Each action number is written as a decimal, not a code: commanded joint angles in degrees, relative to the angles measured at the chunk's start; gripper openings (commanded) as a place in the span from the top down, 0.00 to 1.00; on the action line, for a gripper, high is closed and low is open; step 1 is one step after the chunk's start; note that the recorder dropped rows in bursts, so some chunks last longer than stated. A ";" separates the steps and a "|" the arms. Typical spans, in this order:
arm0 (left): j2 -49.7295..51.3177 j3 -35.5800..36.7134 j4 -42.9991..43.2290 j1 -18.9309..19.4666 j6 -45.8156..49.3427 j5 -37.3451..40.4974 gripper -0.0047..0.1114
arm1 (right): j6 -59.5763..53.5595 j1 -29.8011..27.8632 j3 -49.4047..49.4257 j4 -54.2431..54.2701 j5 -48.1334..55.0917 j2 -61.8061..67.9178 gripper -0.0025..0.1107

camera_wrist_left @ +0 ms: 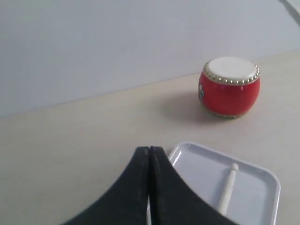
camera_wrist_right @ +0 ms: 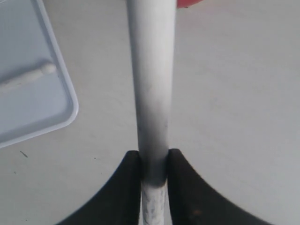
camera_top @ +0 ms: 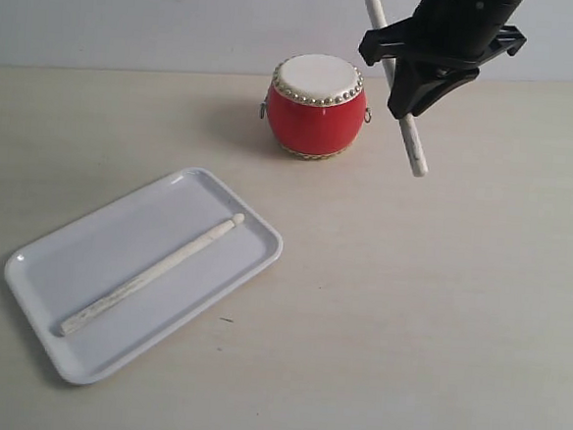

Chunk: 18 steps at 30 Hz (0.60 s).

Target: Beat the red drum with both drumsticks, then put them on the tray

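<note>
The red drum (camera_top: 316,107) with its cream skin stands at the back of the table, also in the left wrist view (camera_wrist_left: 230,87). One drumstick (camera_top: 153,274) lies diagonally in the white tray (camera_top: 87,250) at the front left. My right gripper (camera_top: 409,113) hangs in the air just right of the drum, shut on the second drumstick (camera_top: 414,147), which slants down toward the table; it runs up between the jaws in the right wrist view (camera_wrist_right: 151,84). My left gripper (camera_wrist_left: 149,149) is shut and empty, high above the table; it is outside the exterior view.
The pale wooden tabletop (camera_top: 437,314) spreads to the right and front of the tray. A light wall (camera_top: 133,17) runs behind the drum.
</note>
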 commanded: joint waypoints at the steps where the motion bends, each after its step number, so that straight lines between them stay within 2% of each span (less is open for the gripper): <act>1: -4.68 0.27 0.26 0.13 -0.42 0.21 0.96 | -0.62 -0.11 0.24 4.05 -1.33 -0.17 0.98; 8: -5.95 0.27 0.26 0.13 -0.42 0.21 0.96 | -1.57 1.07 0.24 14.97 -2.17 -0.14 0.98; 11: -5.95 0.27 0.26 0.13 -0.42 0.21 0.96 | -0.78 4.29 0.24 15.67 -4.59 0.10 0.98; 18: -5.95 0.27 0.26 0.13 -0.42 0.21 0.96 | 8.69 13.59 0.24 17.65 -13.56 4.01 0.98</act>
